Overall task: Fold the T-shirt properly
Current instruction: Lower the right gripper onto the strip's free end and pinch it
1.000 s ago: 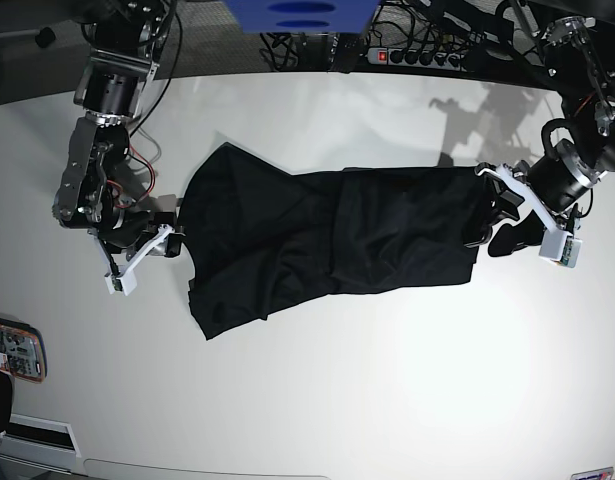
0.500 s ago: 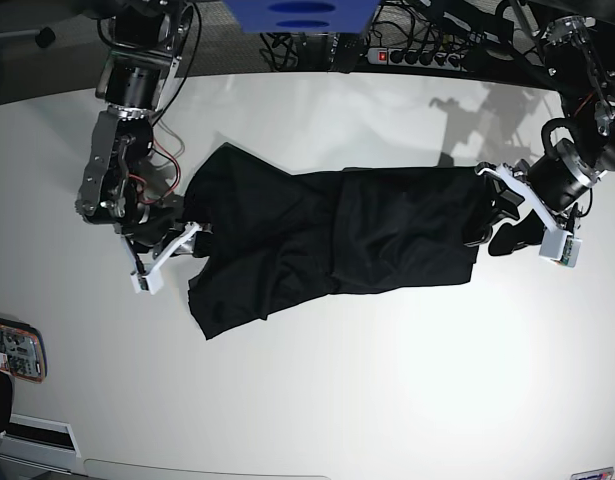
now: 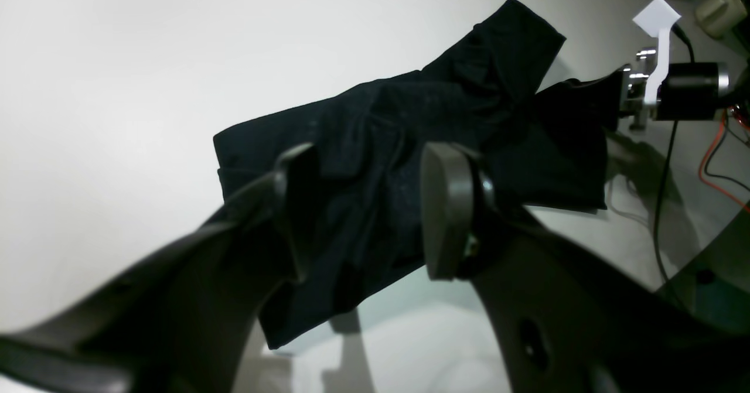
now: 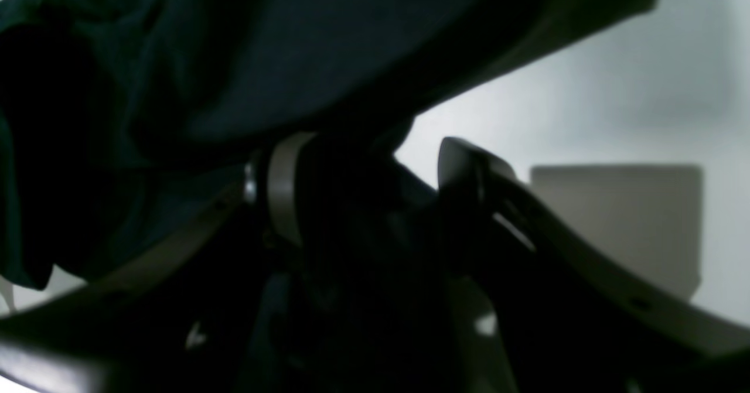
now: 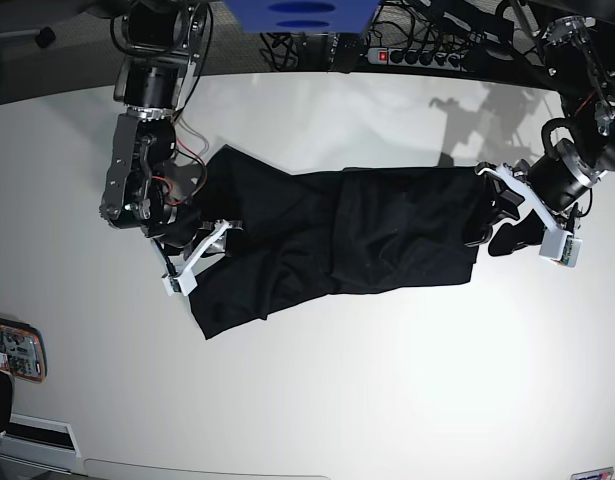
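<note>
The white table (image 5: 387, 400) carries the black T-shirt (image 5: 367, 235), which lies wrinkled and stretched sideways across its middle between my two arms, with no container anywhere on it. My left gripper (image 5: 490, 222) sits at one end of the cloth with its jaws spread apart and nothing pinched between them. My right gripper (image 5: 200, 248) is pushed in over the other end, cloth beneath it, jaws apart; whether any fabric is caught I cannot tell.
</note>
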Controlling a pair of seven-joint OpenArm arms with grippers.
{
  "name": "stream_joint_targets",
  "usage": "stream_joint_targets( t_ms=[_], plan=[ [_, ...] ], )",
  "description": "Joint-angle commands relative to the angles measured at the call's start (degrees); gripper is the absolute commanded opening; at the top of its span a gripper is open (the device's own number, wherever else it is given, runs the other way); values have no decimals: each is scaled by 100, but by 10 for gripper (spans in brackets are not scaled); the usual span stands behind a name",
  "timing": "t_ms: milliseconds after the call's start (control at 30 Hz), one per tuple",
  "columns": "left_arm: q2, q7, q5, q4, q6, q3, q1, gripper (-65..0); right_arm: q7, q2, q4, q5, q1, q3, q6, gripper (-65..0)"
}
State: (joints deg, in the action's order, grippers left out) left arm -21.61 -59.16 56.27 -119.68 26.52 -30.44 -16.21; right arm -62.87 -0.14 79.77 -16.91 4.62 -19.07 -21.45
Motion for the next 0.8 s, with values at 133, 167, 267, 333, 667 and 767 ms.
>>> stream_joint_targets(
  t_ms=[133, 167, 267, 333, 667, 767],
  plan=[
    [-59, 135, 100, -72, 7, -20, 34, -369, -170, -8, 45, -450, 43, 30, -4, -352],
    [-59, 135, 100, -72, 7, -20, 34, -369, -170, -8, 10, -731, 52, 48, -4, -352],
    [-59, 135, 100, -72, 7, -20, 43, -369, -170, 10, -104, -1162, 70, 285, -4, -352],
    [-59, 135, 100, -72, 7, -20, 43, -369, -152, 10, -289, -1268, 70, 408, -4, -352],
    [-59, 127, 109, -72, 7, -20, 34, -369, 428, 27, -1247, -1250, 87, 373, -4, -352],
    [-59, 118, 100, -72, 7, -20, 25, -369, 445, 80, -1282, -1250, 386, 373, 5, -352]
  ],
)
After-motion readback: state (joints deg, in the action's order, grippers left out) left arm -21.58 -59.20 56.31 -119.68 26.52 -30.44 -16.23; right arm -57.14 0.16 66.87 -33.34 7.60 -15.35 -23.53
